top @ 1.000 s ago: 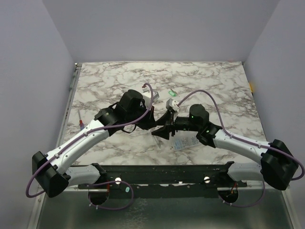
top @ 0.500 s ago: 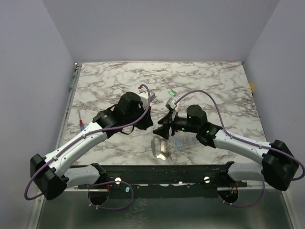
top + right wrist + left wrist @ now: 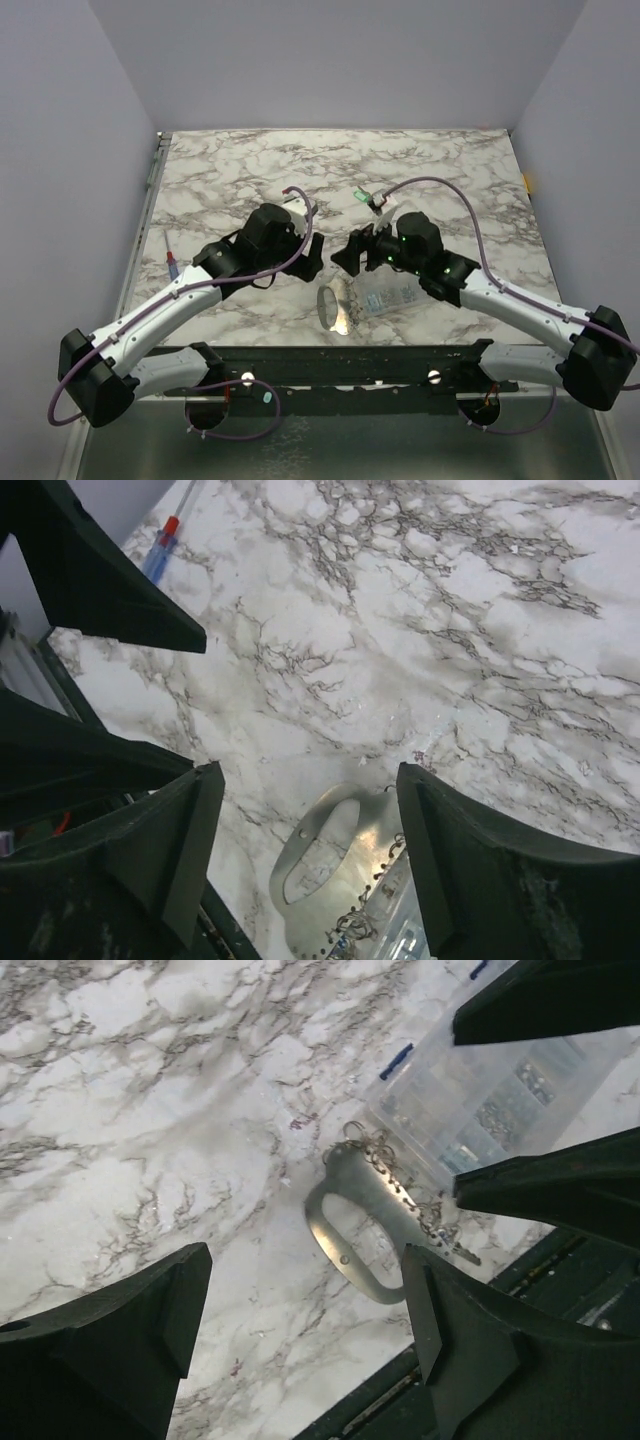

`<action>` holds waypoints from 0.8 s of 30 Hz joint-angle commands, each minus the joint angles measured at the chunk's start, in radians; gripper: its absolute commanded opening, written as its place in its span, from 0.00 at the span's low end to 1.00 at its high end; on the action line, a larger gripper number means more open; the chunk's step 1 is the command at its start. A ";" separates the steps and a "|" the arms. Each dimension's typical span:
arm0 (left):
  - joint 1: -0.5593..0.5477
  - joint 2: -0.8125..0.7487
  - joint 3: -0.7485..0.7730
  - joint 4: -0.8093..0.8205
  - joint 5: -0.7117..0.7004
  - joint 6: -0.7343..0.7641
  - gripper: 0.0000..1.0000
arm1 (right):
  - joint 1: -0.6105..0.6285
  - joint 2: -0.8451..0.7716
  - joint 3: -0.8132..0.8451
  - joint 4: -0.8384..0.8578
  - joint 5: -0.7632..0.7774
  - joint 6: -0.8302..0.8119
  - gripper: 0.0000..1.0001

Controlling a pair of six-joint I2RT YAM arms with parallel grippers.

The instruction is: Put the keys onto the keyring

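The keyring (image 3: pixel 332 305) is a silvery-grey loop lying flat on the marble near the front edge, touching the clear box (image 3: pixel 388 296). It shows in the left wrist view as the keyring (image 3: pixel 343 1258) and in the right wrist view as the keyring (image 3: pixel 300 834). Small metal bits (image 3: pixel 400 1185) line its edge by the box; too small to tell what they are. One green key (image 3: pixel 362 197) lies behind the arms. My left gripper (image 3: pixel 312 258) (image 3: pixel 305 1260) and right gripper (image 3: pixel 350 255) (image 3: pixel 305 780) hover open just behind the keyring, holding nothing.
The clear compartment box (image 3: pixel 470 1100) holds small parts. A red-and-blue stick (image 3: pixel 172 262) (image 3: pixel 160 545) lies at the table's left edge. A black rail (image 3: pixel 340 365) runs along the front edge, just below the keyring. The two grippers face each other closely.
The keyring, first hidden between the touching grippers, now lies on the table. Both grippers pulled back and apart, and the left one opened wide.
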 commanded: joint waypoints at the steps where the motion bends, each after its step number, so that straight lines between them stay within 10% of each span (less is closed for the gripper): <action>1: 0.005 0.033 0.009 0.028 -0.164 0.065 0.84 | -0.035 0.026 0.169 -0.232 0.065 0.103 0.81; 24: 0.060 -0.078 -0.149 0.144 -0.350 0.027 0.87 | -0.053 -0.020 0.243 -0.245 0.028 0.250 1.00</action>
